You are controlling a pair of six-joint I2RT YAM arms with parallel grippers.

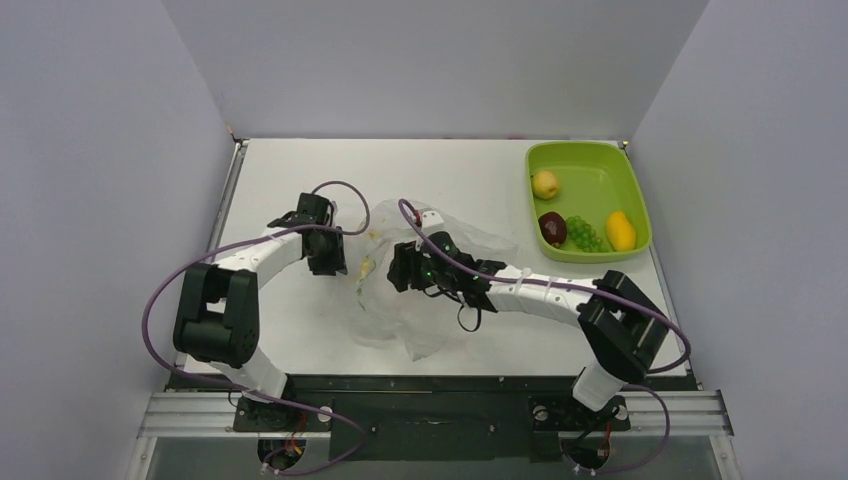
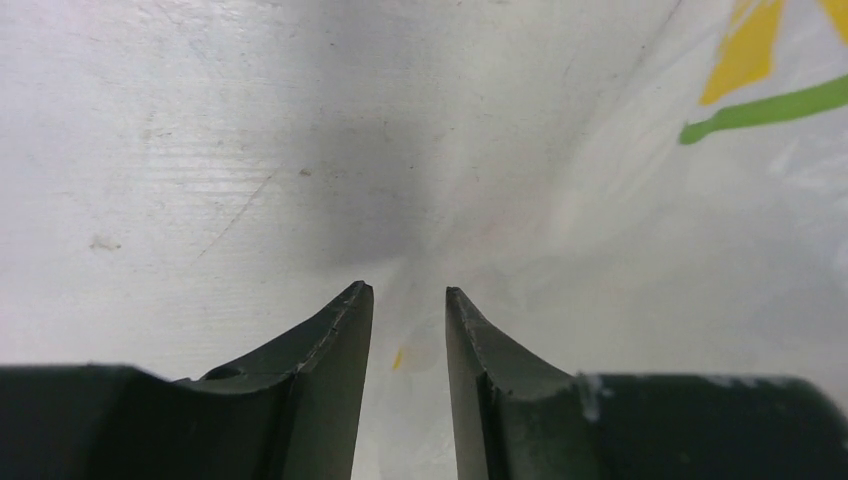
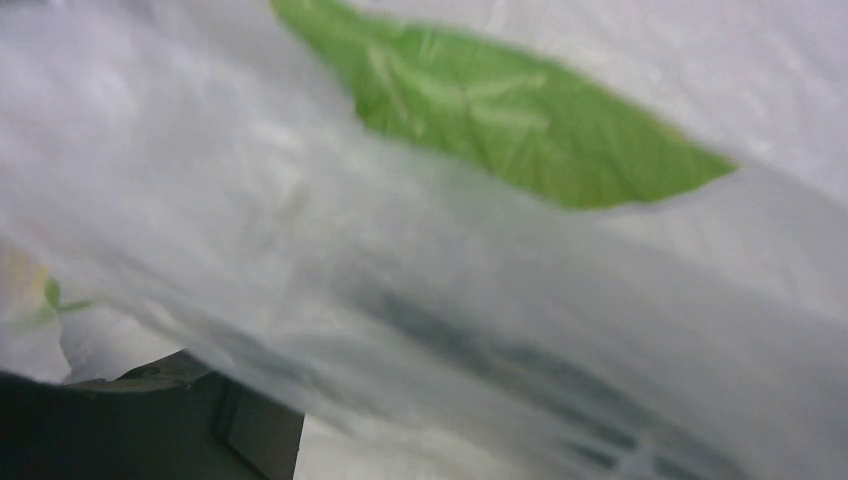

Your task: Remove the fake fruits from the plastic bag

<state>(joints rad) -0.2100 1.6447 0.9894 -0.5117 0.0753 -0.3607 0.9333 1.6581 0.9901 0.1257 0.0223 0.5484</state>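
Observation:
The plastic bag (image 1: 425,322) lies crumpled at mid-table. Its film also shows in the left wrist view (image 2: 650,230) and fills the right wrist view (image 3: 500,300). My left gripper (image 1: 335,264) is at the bag's left edge, low on the table. Its jaws (image 2: 408,292) stand a narrow gap apart with nothing pinched between them. My right gripper (image 1: 398,270) is under the film. Only one dark finger (image 3: 150,420) shows, so its state is hidden. The fake fruits lie in the tray: yellow (image 1: 545,184), dark red (image 1: 551,226), green (image 1: 585,235) and orange (image 1: 621,230). I see no fruit in the bag.
The lime-green tray (image 1: 590,150) sits at the table's back right corner. Grey walls enclose the table on three sides. Purple cables loop over both arms, near the bag.

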